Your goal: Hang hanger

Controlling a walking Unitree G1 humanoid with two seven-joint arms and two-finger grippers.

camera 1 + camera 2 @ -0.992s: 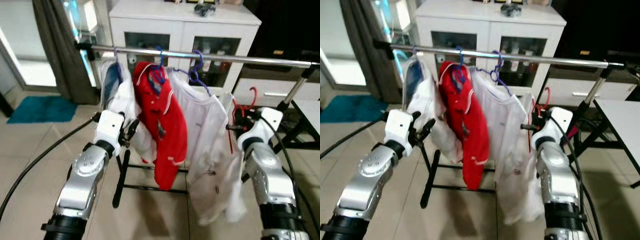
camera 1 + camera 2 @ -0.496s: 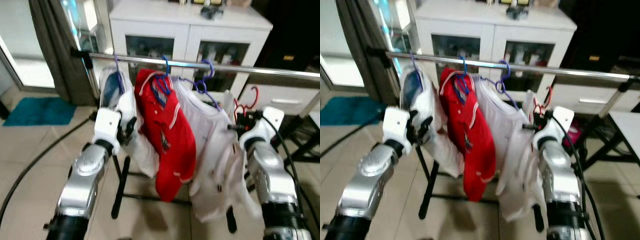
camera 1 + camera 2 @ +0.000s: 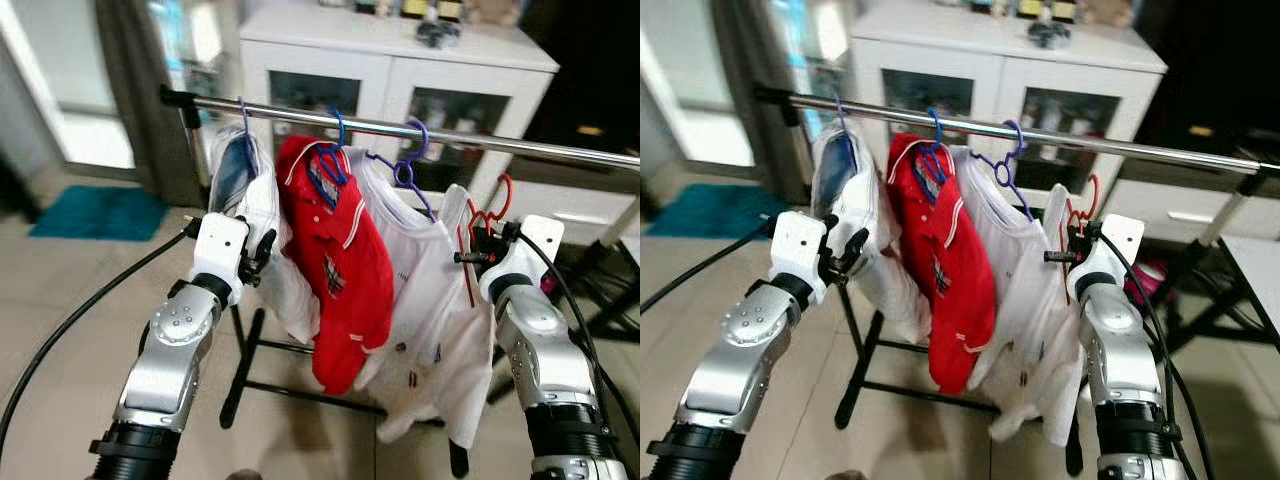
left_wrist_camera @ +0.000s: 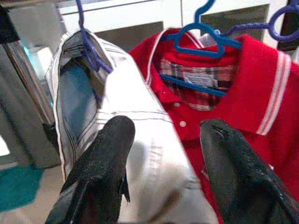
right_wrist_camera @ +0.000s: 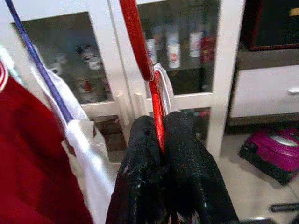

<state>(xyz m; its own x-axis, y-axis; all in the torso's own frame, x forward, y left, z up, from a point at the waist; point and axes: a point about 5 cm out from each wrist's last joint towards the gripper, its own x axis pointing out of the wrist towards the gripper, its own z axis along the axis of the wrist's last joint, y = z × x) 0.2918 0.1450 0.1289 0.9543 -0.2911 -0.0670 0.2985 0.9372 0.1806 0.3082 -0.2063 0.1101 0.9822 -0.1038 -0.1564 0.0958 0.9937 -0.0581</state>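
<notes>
A metal rail carries a pale shirt on a purple hanger, a red polo on a blue hanger and a white shirt on a purple hanger. My right gripper is shut on a red hanger bearing a white garment, held below the rail to the right of the others. Its hook is under the rail, off it. My left gripper stands open just in front of the pale shirt's shoulder.
A white cabinet with glass doors stands behind the rack. A dark curtain and a teal mat lie at the left. A black cable runs over the tiled floor. A magenta object sits on the floor at the right.
The camera has shifted, showing slightly less of the rack's right part. My right gripper keeps its hold on the red hanger at about the same height. The left gripper stays by the pale shirt.
</notes>
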